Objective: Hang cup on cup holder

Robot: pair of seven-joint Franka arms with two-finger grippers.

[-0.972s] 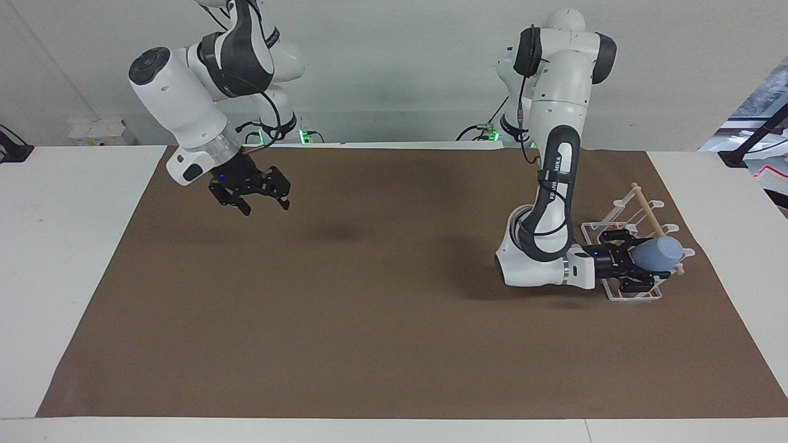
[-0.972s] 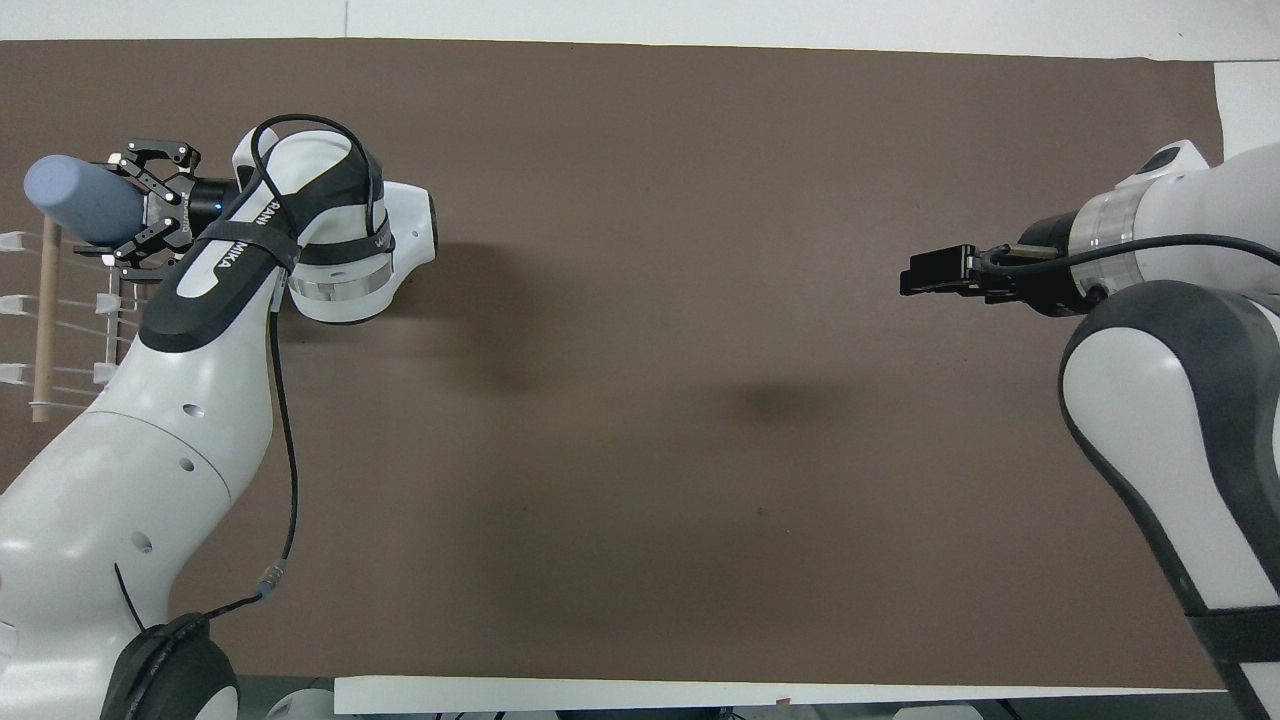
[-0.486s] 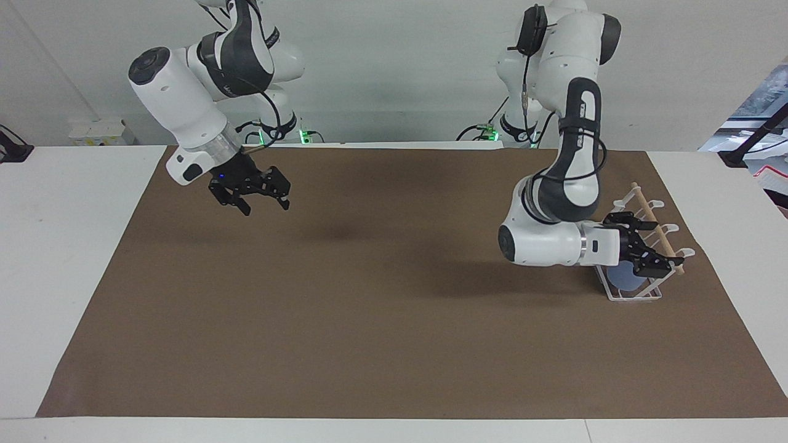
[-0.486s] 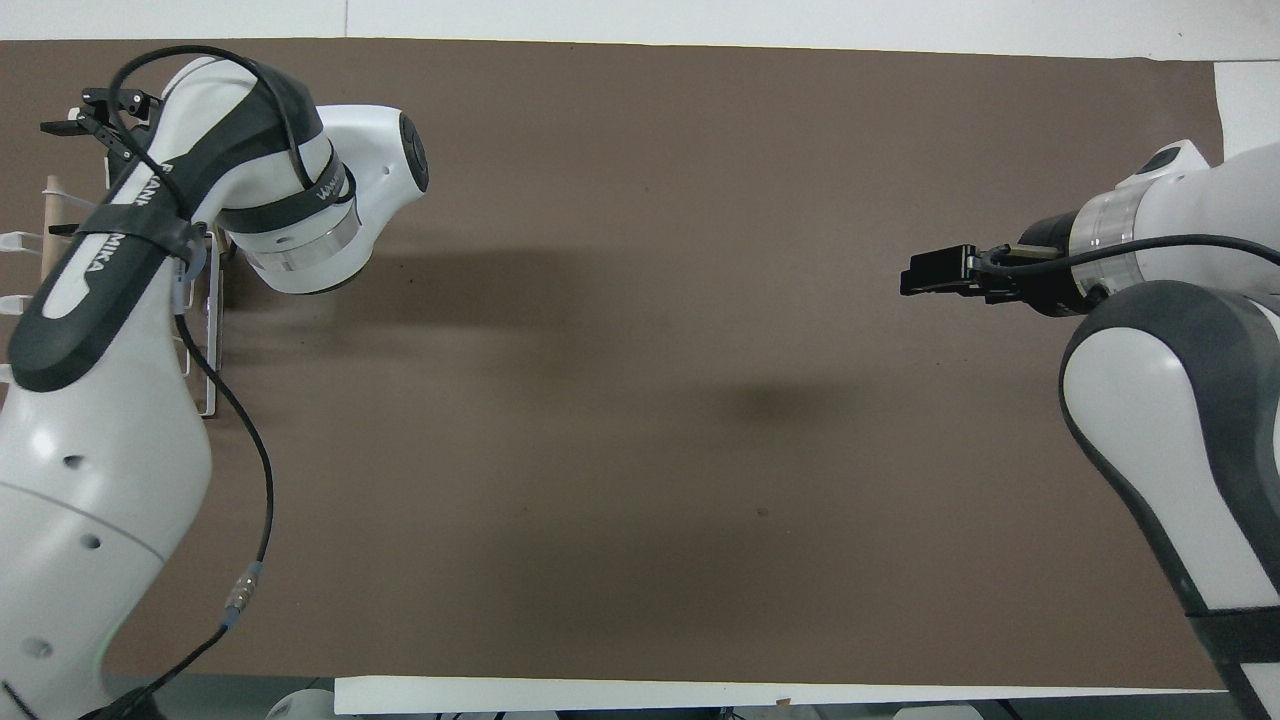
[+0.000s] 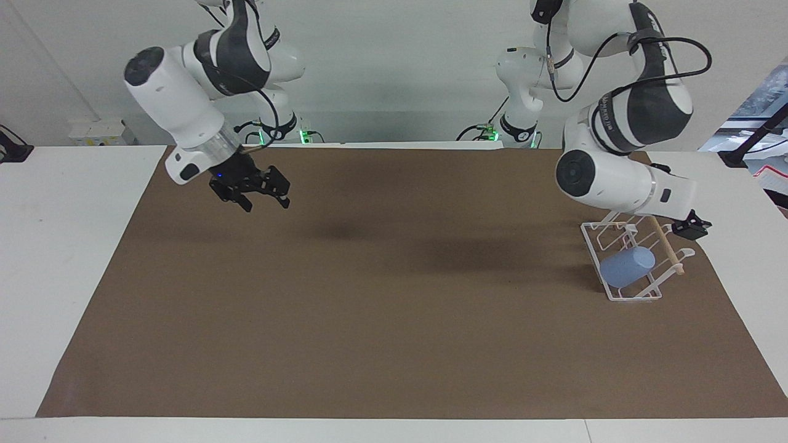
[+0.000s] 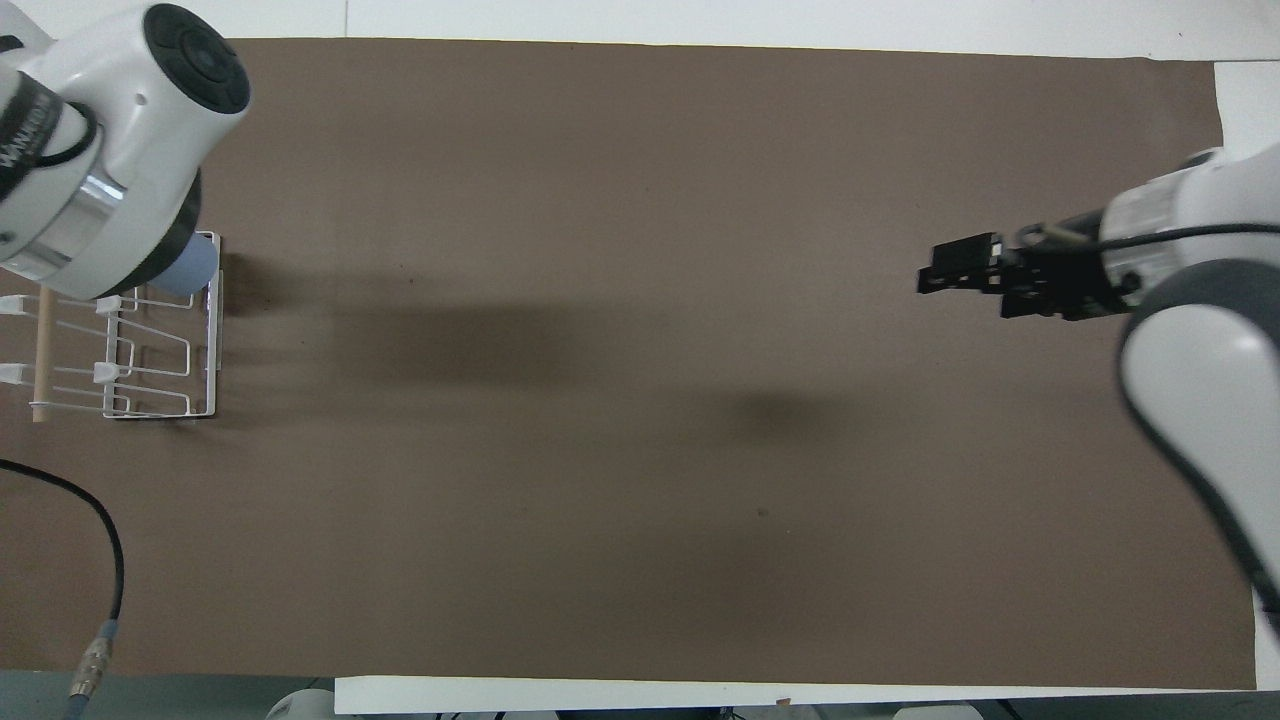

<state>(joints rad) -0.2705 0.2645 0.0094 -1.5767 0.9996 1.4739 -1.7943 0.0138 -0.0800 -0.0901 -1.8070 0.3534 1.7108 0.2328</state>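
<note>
The light-blue cup (image 5: 628,266) sits tilted, mouth down, on a prong of the white wire cup holder (image 5: 615,294), at the holder's end farther from the robots. No gripper touches it. In the overhead view only a bit of the cup (image 6: 192,272) shows under the left arm's wrist, beside the holder (image 6: 160,372). My left gripper (image 5: 692,228) is raised above the holder's wooden dowel (image 5: 668,246), apart from the cup, and is off the overhead view's edge. My right gripper (image 5: 263,202) waits open and empty in the air over the mat; it also shows in the overhead view (image 6: 945,276).
A brown mat (image 5: 369,320) covers the table, with white table margins around it. The holder stands near the mat's edge at the left arm's end. The left arm's cable (image 6: 105,540) hangs over the mat near the robots.
My left gripper has let go of the cup on the holder's prong and has risen up and away from it. The cup stays on the holder. The right arm has hardly moved.
</note>
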